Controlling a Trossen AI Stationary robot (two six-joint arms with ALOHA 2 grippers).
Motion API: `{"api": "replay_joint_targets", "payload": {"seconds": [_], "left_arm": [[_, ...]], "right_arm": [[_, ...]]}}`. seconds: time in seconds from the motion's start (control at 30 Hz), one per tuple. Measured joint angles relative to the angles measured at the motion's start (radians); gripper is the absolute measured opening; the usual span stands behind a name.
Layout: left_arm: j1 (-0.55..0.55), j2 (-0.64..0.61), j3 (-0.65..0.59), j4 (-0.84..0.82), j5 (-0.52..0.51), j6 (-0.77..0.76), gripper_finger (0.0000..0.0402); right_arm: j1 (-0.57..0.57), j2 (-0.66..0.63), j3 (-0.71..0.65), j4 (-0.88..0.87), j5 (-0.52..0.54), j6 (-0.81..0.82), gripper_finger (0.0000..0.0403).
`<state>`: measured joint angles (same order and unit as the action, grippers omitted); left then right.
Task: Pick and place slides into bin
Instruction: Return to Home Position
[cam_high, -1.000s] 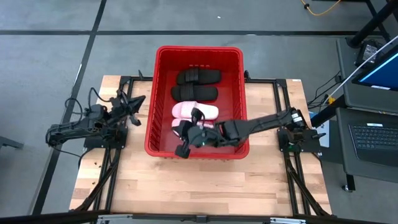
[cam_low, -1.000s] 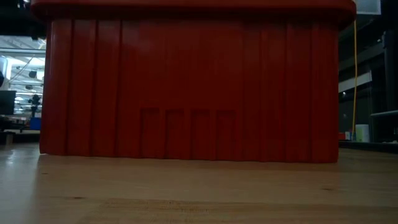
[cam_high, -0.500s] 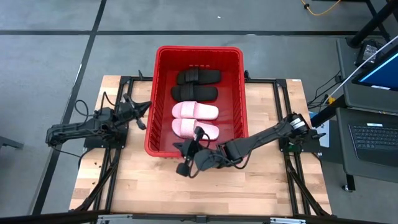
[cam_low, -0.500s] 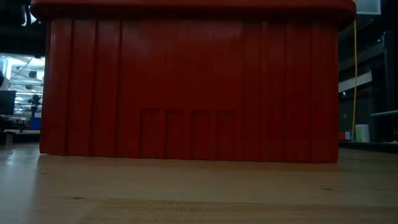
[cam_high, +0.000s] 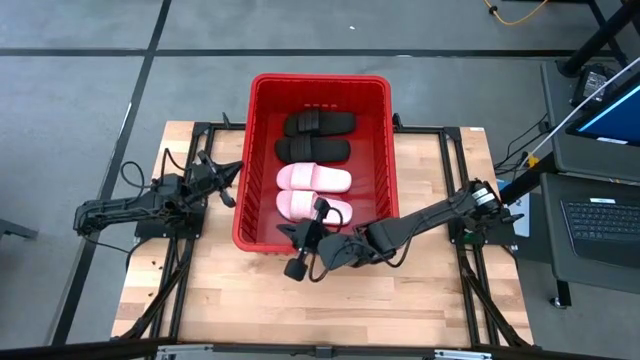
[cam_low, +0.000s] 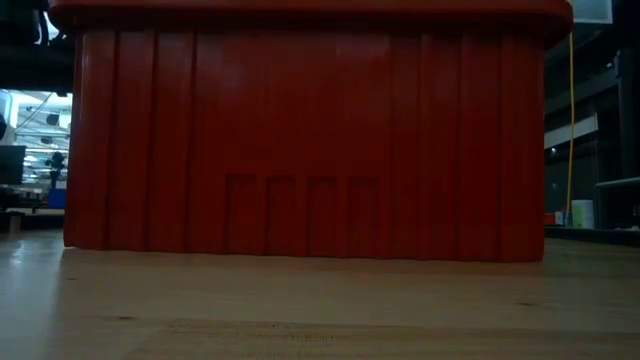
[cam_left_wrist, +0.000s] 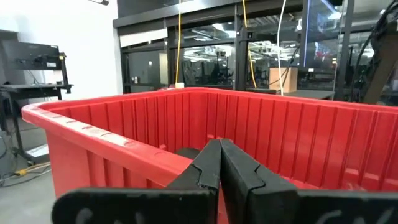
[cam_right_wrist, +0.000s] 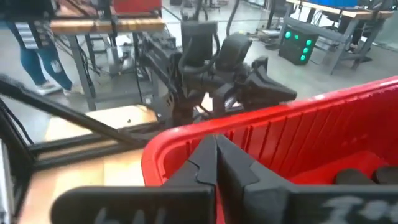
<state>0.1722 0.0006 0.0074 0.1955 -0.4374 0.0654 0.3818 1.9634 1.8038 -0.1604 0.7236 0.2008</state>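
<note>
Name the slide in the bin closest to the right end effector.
The pink slide at the row's end, by the bin wall nearest the right end effector; the other pink slide and both black slides lie farther off.

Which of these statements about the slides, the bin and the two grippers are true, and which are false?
1. Two black slides and two pink slides lie inside the bin. True.
2. The right gripper holds a pink slide. False: it is shut on nothing, by the bin's end wall next to the pink slides.
3. The left gripper is open. False: its fingers are shut together, beside the bin.
4. The bin stands on the wooden table. True.
</note>
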Motion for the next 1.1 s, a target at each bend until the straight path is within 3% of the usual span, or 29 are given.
{"api": "replay_joint_targets", "payload": {"seconds": [0.23,0.47,0.8,1.1], "left_arm": [[0.0,0.0,0.0,0.012,0.002,0.0,0.0003],[0.0,0.0,0.0,0.011,0.002,0.0,0.0003],[0.0,0.0,0.0,0.011,0.002,0.0,0.0003],[0.0,0.0,0.0,0.011,0.002,0.0,0.0003]], "right_arm": [[-0.046,-0.057,-0.015,-0.019,-0.102,-0.049,0.0003],[-0.064,-0.211,-0.128,-0.06,-0.105,-0.06,0.0002],[-0.06,-0.6,-0.691,0.379,-0.106,-0.181,0.0007],[-0.024,-1.013,-1.091,0.428,-0.145,-0.229,0.0006]]}}
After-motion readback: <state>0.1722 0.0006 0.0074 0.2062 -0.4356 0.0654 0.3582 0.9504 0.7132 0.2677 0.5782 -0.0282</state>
